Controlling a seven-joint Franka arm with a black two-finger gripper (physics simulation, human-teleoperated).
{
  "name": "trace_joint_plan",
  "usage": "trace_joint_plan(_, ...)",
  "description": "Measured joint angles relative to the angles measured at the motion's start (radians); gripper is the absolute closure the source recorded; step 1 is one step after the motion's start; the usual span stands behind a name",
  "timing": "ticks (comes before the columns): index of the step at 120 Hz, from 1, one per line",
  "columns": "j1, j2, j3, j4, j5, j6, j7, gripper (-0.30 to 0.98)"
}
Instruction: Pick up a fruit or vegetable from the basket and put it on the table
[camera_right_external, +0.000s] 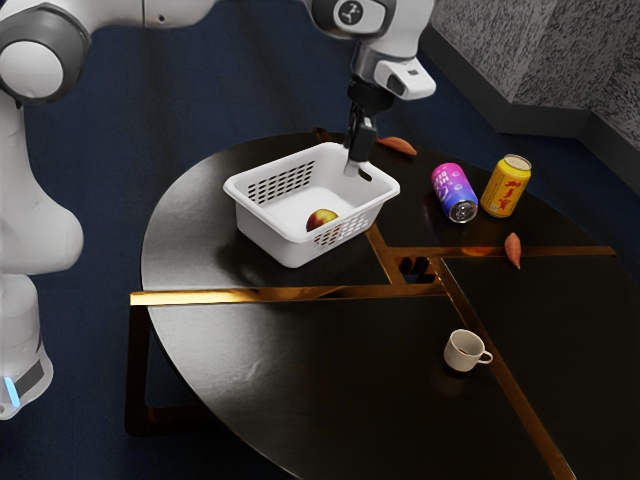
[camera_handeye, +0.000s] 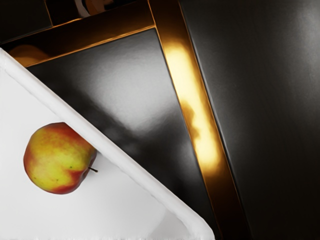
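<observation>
As the exterior view is read from left to right, the white basket (camera_right_external: 264, 232) stands on the round dark table (camera_right_external: 250, 345), the red-and-yellow apple (camera_right_external: 321, 218) lying inside it near one slotted wall. Next appears the black gripper (camera_right_external: 356, 163) at the basket's rim, whether open or closed cannot be told, followed by a reddish, tapered root (camera_right_external: 398, 146) on the table. Farther right come a tilted purple-and-blue can (camera_right_external: 454, 190), a white cup (camera_right_external: 463, 350), an upright yellow can (camera_right_external: 505, 188) and a smaller reddish root (camera_right_external: 513, 250).
</observation>
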Motion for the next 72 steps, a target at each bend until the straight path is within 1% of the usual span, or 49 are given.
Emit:
trace_joint_plan(24,0.01,0.001,0.001,0.005,-0.005,-0.009,0.021,0.02)
trace_joint_plan(52,0.008,0.001,0.002,0.001,-0.027,-0.013,0.037,0.02)
trace_joint_plan(72,-0.02,-0.061,0.004,-0.039,-0.026,-0.013,0.048,0.02)
